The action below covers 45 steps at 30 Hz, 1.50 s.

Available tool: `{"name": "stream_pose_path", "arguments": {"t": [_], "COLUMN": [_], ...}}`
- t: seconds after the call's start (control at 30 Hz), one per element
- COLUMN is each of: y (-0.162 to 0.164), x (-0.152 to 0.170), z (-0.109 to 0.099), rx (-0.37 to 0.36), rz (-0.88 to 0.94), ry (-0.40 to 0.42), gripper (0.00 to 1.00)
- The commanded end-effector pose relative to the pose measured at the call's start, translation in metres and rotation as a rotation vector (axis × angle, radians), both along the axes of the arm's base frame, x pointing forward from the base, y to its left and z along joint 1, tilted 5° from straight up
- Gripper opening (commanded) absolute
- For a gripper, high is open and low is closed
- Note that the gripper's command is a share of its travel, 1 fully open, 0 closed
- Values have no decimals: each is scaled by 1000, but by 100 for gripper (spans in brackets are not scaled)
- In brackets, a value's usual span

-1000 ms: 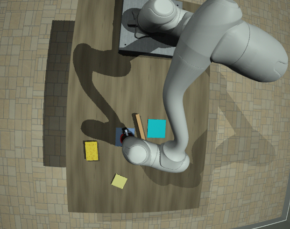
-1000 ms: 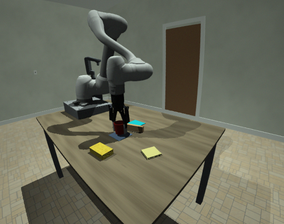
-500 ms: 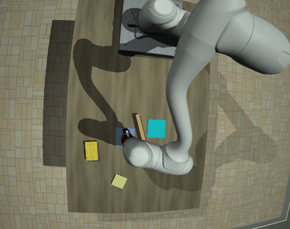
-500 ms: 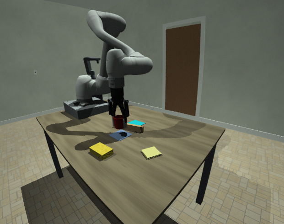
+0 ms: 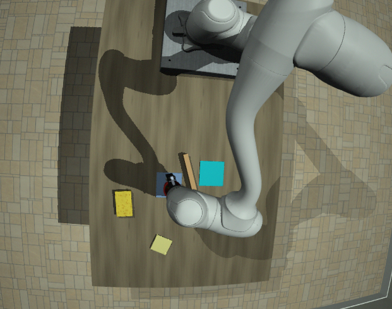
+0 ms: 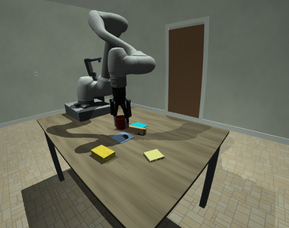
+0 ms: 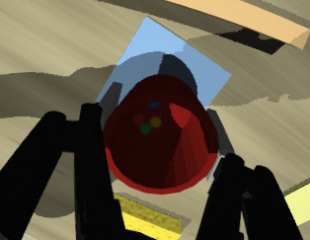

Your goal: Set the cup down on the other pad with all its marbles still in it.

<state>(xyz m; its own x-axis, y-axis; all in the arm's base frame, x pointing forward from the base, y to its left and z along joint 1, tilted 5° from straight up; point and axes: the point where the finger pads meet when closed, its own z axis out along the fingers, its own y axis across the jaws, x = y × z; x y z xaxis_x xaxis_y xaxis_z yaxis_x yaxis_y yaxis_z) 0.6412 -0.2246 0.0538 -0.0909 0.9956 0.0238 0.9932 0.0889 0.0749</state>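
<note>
Table edge runs across the bottom of the exterior view, and the wooden table [image 6: 144, 191] is most open there, with only a pale yellow pad of notes [image 6: 153, 155] right of centre and a yellow sponge [image 6: 103, 152] left of it. Behind them, mid-frame, lies the blue pad [image 6: 122, 137], carrying a dark shadow. Above it the cup [image 6: 120, 122] hangs clear of the table, red, upright, its long axis vertical and its mouth facing up; the wrist view shows marbles [image 7: 150, 122] at its bottom. The gripper [image 6: 120, 115] points straight down with its black fingers clamped on the cup's sides. Just right of the cup a wooden rail [image 6: 139, 130] stands between the blue pad and the turquoise pad [image 6: 138, 124]. Farthest back, upper left, the arm rises from a grey base plate [image 6: 73, 111].
</note>
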Motion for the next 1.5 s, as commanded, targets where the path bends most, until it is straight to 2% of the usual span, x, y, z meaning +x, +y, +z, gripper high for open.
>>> {"name": "stream_pose_path", "arguments": {"t": [0.0, 0.67, 1.23, 1.47], "y": [0, 13, 68, 102], "x": [0, -1, -6, -9], "z": [0, 0, 2, 3], "rx": [0, 0, 0, 0], "rz": [0, 0, 0, 0], "ry": [0, 0, 0, 0], "gripper": [49, 49, 49, 49]}}
